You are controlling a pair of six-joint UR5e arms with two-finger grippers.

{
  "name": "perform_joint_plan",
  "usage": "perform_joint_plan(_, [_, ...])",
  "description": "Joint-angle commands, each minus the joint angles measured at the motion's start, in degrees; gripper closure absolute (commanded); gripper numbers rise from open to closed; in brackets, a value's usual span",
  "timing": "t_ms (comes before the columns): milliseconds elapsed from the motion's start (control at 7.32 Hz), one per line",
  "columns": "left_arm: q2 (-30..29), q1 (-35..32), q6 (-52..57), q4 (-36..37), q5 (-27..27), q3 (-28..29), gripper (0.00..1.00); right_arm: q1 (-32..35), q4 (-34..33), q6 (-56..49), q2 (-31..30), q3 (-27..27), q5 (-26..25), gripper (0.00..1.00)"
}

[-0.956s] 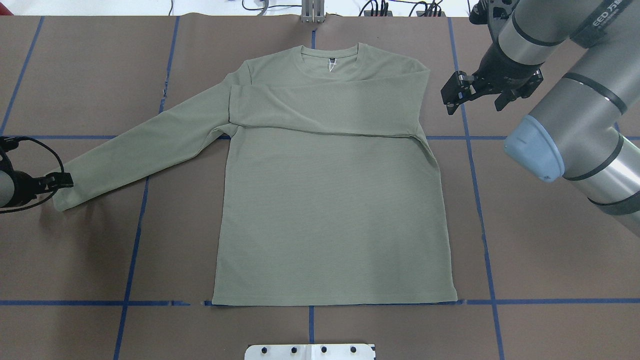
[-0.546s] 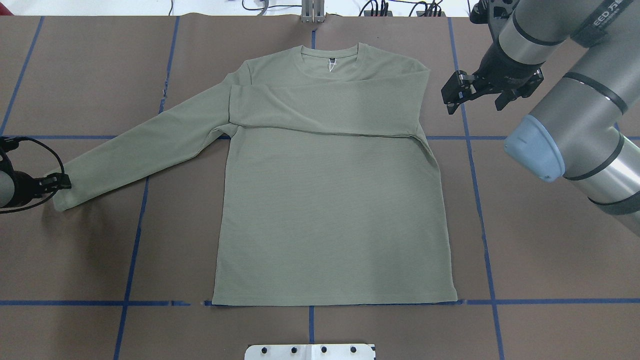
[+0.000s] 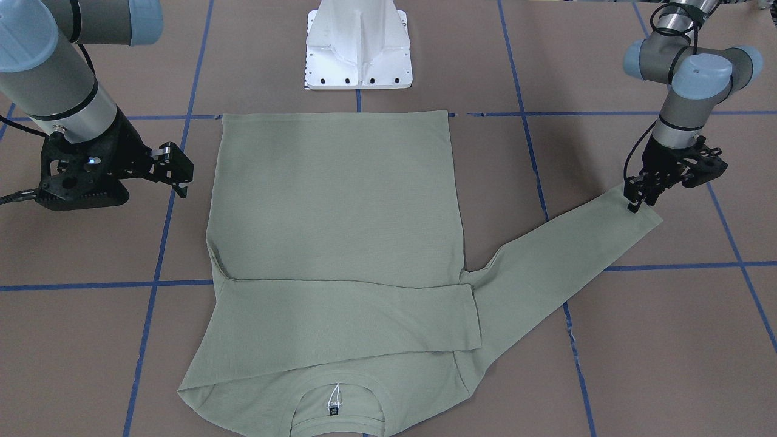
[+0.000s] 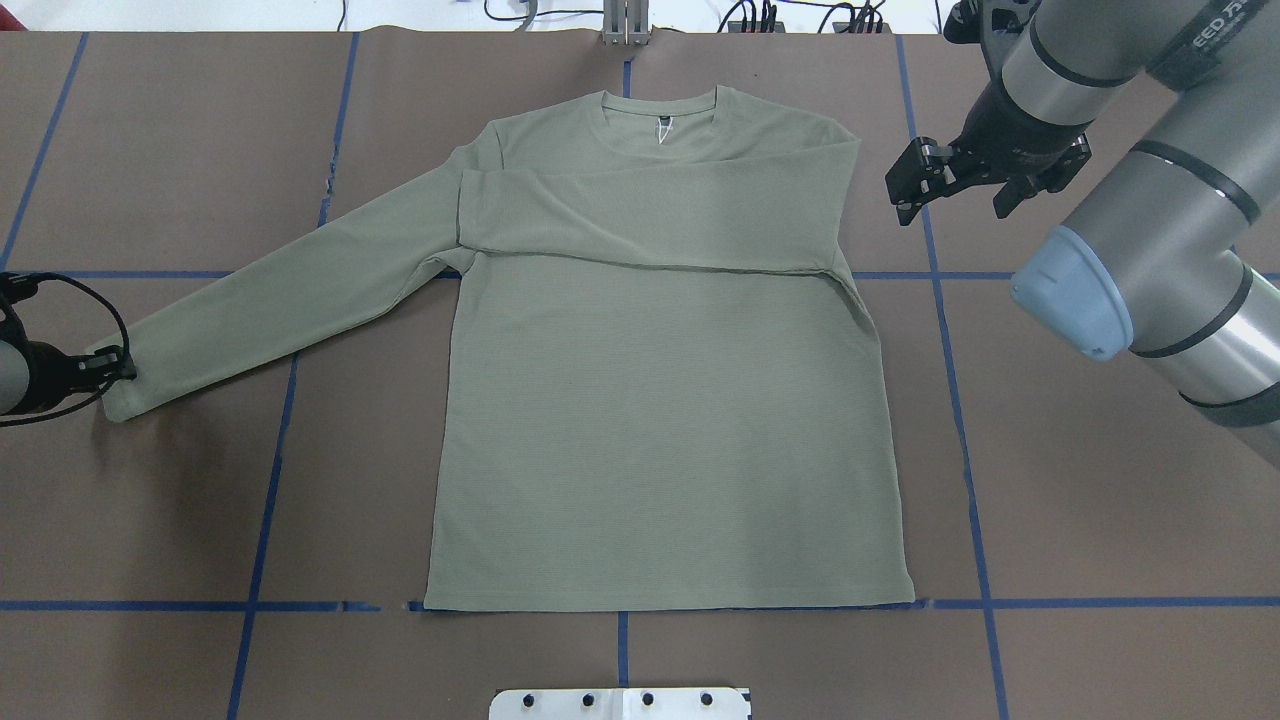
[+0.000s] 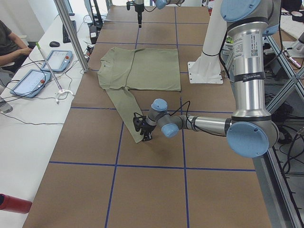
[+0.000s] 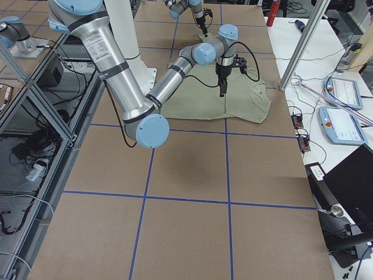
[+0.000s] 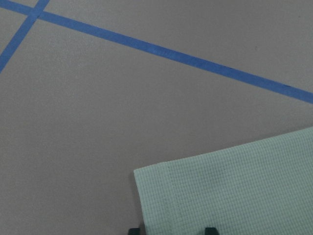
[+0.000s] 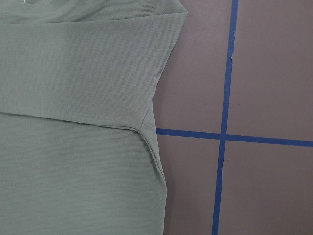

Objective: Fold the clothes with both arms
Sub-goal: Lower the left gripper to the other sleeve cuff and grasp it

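Beside the left pincer point(image 4: 122, 366), overhead view: cuff point(image 4: 122, 402) of the sage long-sleeved shirt's point(image 4: 660, 430) outstretched sleeve. This pincer has stayed in place at the cuff's end over the last second. The right pincer point(image 4: 953, 198), spread, has stayed beside the shoulder. Front-facing view: left tips touching the cuff corner. Left wrist view: fingertips point(image 7: 210, 230) spread, straddling the cuff, nothing pinched. Judgement: second sleeve grasp imminent.

Left gripper point(image 4: 126, 368) is closing over the sleeve cuff point(image 4: 135, 388), at the cuff's end edge. Right gripper point(image 4: 912, 188) is holding still beside the shirt's folded shoulder.
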Motion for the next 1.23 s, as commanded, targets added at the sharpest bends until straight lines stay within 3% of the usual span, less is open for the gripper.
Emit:
perform_joint_plan(0, [0.0, 0.0, -0.07, 0.06, -0.06, -0.17, 0.62, 0.08, 0.0, 0.0, -0.04, -0.01, 0.0, 0.0])
perform_joint_plan(410, [0.35, 0.0, -0.07, 3.04, -0.06, -2.97, 0.95, 0.87, -0.09, 0.0, -0.13, -0.01, 1.65, 0.0])
perform_joint_plan(546, [0.35, 0.0, -0.07, 6.1, -0.24, -5.59, 1.0, 1.4, -0.09, 0.0, -0.21, -0.01, 2.11, 0.0])
perform_joint_plan(1093, [-0.87, 0.17, -0.07, 13.74, -3.39, -13.41, 1.0, 1.75, 0.0, 0.0, -1.53, 0.34, 2.11, 0.0])
